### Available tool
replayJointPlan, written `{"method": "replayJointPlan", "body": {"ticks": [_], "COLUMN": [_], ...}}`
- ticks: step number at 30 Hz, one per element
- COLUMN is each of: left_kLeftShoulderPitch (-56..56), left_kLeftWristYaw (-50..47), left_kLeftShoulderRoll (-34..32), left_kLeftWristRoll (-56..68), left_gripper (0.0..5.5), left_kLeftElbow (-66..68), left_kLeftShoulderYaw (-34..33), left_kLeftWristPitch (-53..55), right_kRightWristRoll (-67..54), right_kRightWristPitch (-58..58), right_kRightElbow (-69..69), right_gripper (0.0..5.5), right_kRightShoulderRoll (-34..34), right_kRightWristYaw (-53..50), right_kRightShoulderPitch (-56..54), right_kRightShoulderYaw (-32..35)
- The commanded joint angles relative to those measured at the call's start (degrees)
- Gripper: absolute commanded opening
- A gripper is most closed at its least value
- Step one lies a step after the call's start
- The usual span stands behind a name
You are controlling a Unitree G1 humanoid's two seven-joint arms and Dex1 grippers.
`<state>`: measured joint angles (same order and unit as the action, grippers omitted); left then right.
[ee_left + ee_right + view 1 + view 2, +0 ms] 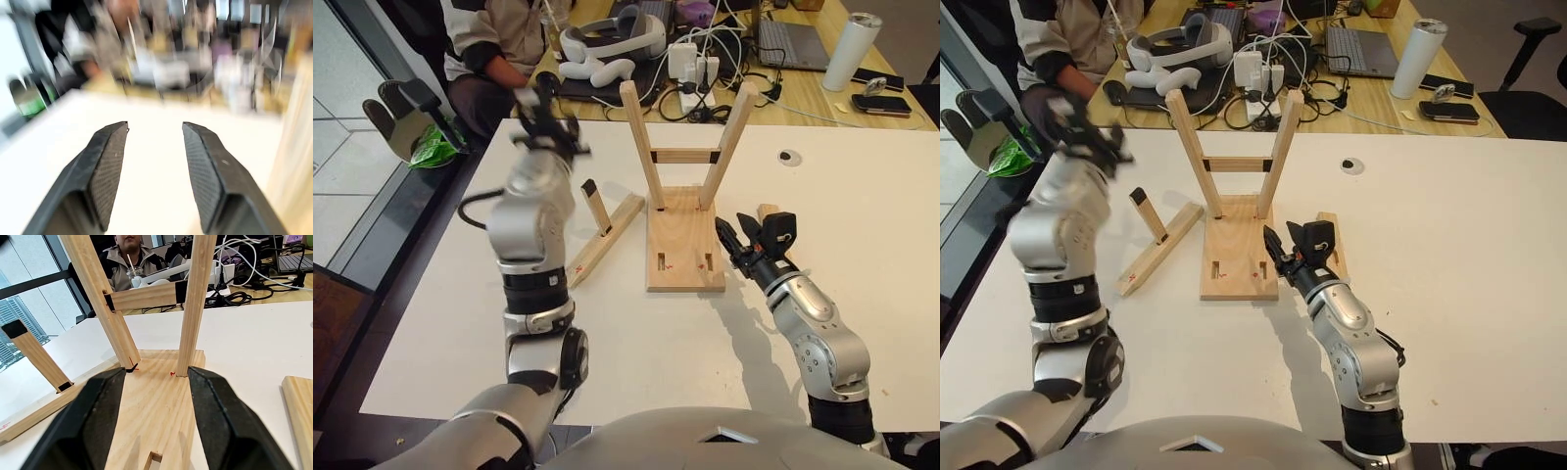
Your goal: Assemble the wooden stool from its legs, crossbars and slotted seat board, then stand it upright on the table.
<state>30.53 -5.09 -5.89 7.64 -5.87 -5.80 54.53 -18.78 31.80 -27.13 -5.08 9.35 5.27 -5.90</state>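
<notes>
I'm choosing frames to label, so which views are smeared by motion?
Left wrist view: room behind smeared, left pincer crisp. Eye views: raised left pincer smeared, seat board and right pincer sharp. Right wrist view: stool legs sharp.

One slotted seat board (pixel 683 245) lies on one white table (pixel 862 255), with two upright legs (pixel 642 147) set in it, one crossbar (pixel 685 155) between them and two open slots (pixel 662 261) in its near part. Loose wood comes to three pieces: two long bars lying flat, the left bar (pixel 612 235) and the right bar (pixel 299 401), and one short dark-tipped stub (pixel 596 206) rising from the left one. There are two grippers, the left gripper (pixel 155 128) and the right gripper (pixel 156 374) — and on the desk behind, one white tumbler (pixel 851 49), one laptop (pixel 793 44) and one white headset (pixel 612 39).
</notes>
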Motion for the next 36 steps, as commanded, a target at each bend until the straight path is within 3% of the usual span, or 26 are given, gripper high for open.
{"method": "replayJointPlan", "body": {"ticks": [1,8,15,20,26,30,36], "left_kLeftShoulderPitch": [-6.08,0.63,14.3,22.97,10.82,-6.59,-6.13], "left_kLeftWristYaw": [2.1,0.77,1.04,0.68,-0.12,3.31,4.0], "left_kLeftShoulderRoll": [-0.23,-3.67,-7.4,-9.23,-3.67,-4.97,-5.77], "left_kLeftWristRoll": [-0.45,-3.91,-4.08,-3.44,-3.82,-5.7,-6.94], "left_gripper": [2.04,2.04,2.04,2.04,2.04,2.04,2.04], "left_kLeftElbow": [9.01,6.86,-8.1,-10.95,-12.23,-5.82,-4.24], "left_kLeftShoulderYaw": [2.04,1.32,-1.04,-4.65,-0.59,11.48,10.3], "left_kLeftWristPitch": [4.65,-1.05,3.21,4.52,7.39,8.68,5.32], "right_kRightWristRoll": [-0.08,-0.19,-0.41,-0.4,-0.5,-0.55,-0.6], "right_kRightWristPitch": [0.48,0.77,1.06,1.16,1.54,2.07,2.1], "right_kRightElbow": [0.11,0.19,0.04,0.12,0.16,0.08,0.25], "right_gripper": [2.37,2.37,2.37,2.37,2.37,2.37,2.37], "right_kRightShoulderRoll": [-0.05,0.06,0.04,-0.01,-0.22,-0.39,-0.47], "right_kRightWristYaw": [0.16,0.18,0.19,0.35,0.72,1.15,1.36], "right_kRightShoulderPitch": [-0.76,-0.88,-0.75,-0.87,-1.31,-1.52,-1.45], "right_kRightShoulderYaw": [0.06,0.01,0.3,0.4,0.39,0.62,0.81]}}
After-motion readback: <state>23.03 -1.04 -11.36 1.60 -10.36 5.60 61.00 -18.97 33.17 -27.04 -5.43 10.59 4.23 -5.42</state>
